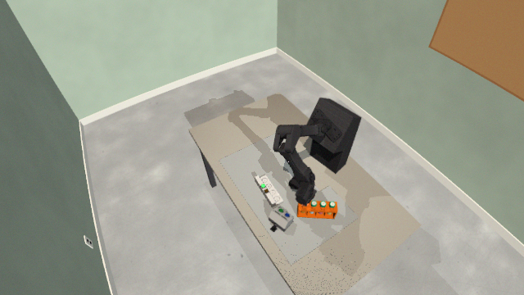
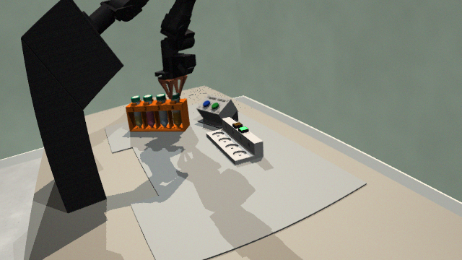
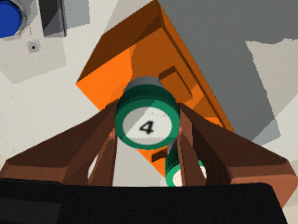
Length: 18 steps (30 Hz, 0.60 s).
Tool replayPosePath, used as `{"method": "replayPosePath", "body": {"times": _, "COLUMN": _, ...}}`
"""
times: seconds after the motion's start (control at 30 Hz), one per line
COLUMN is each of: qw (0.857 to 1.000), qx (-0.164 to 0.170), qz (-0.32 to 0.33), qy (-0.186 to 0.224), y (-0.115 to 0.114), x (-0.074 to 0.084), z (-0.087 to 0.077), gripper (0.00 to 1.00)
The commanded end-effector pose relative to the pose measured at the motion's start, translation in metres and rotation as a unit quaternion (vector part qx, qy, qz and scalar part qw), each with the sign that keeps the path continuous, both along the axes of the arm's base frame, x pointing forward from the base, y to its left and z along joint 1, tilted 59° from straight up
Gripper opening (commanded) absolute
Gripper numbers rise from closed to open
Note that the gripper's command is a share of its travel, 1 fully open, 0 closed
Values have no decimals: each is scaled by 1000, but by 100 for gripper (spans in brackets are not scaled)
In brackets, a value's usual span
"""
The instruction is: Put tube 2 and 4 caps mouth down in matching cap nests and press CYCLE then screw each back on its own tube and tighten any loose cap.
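The orange decapping station (image 2: 157,115) holds four tubes with green caps. My gripper (image 2: 175,94) stands upright over its right end and is shut on cap 4 (image 2: 175,97), which sits on top of tube 4. In the wrist view the brown fingers press on both sides of the green cap with the white dot marked 4 (image 3: 147,123), above the rack's end (image 3: 147,50). Caps 1 to 3 (image 2: 148,97) sit on their tubes. The cap tray (image 2: 227,146) shows all its nests empty. The green lamp (image 2: 244,128) on the console is lit; the amber lamp (image 2: 237,125) is dark.
The small key desk (image 2: 216,110) stands between the rack and the console, with the blue CYCLE key (image 2: 206,103) and green READY key (image 2: 215,105). The blue key also shows in the wrist view (image 3: 8,18). The arm's black base block (image 2: 68,101) stands at the left.
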<state>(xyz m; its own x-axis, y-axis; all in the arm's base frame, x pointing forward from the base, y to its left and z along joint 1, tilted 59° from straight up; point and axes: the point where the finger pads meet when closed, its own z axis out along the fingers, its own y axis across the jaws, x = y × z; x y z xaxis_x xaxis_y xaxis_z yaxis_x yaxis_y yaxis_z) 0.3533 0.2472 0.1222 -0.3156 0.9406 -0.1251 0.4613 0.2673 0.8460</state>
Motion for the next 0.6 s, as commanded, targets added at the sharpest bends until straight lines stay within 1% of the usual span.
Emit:
{"method": "replayPosePath", "body": {"times": 0.0, "qw": 1000, "qx": 12, "qz": -5, "qy": 1, "y": 1, "x": -1, "z": 3, "gripper": 49}}
{"method": "replayPosePath", "body": {"times": 0.33, "qw": 1000, "qx": 12, "qz": -5, "qy": 1, "y": 1, "x": -1, "z": 2, "gripper": 49}}
{"method": "replayPosePath", "body": {"times": 0.4, "qw": 998, "qx": -57, "qz": 38, "qy": -17, "y": 1, "x": -1, "z": 3, "gripper": 49}}
{"method": "replayPosePath", "body": {"times": 0.47, "qw": 998, "qx": -57, "qz": 38, "qy": -17, "y": 1, "x": -1, "z": 3, "gripper": 49}}
{"method": "replayPosePath", "body": {"times": 0.5, "qw": 994, "qx": -91, "qz": 59, "qy": -25, "y": 1, "x": -1, "z": 3, "gripper": 49}}
{"method": "replayPosePath", "body": {"times": 0.57, "qw": 981, "qx": -159, "qz": 102, "qy": -43, "y": 1, "x": -1, "z": 3, "gripper": 49}}
